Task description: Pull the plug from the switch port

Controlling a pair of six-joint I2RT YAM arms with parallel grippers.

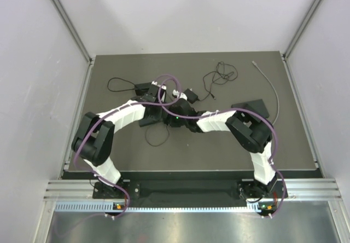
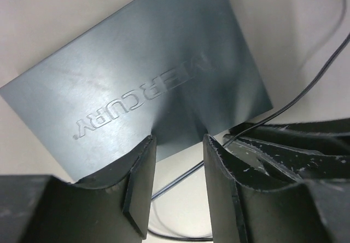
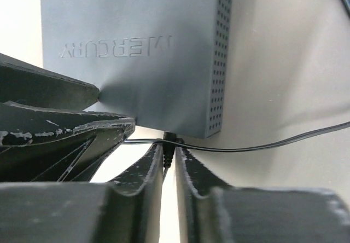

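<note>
The dark grey switch (image 2: 142,73) marked MERCURY lies flat on the table; it also shows in the right wrist view (image 3: 136,62) and partly under the arms in the top view (image 1: 146,122). A small black plug (image 3: 169,140) sits in the switch's near side. My right gripper (image 3: 170,147) is shut on this plug, and a thin black cable (image 3: 273,143) crosses just above its fingertips. My left gripper (image 2: 179,142) is open, with both fingertips over the switch's near edge. Both grippers meet at the table's middle (image 1: 169,116).
A black box (image 1: 257,109) lies behind the right arm. Two black adapters (image 1: 190,95) (image 1: 143,88) lie behind the grippers, with a tangled black cable (image 1: 221,76) and a grey cable (image 1: 270,87) further back. A cable loop (image 1: 158,136) lies in front.
</note>
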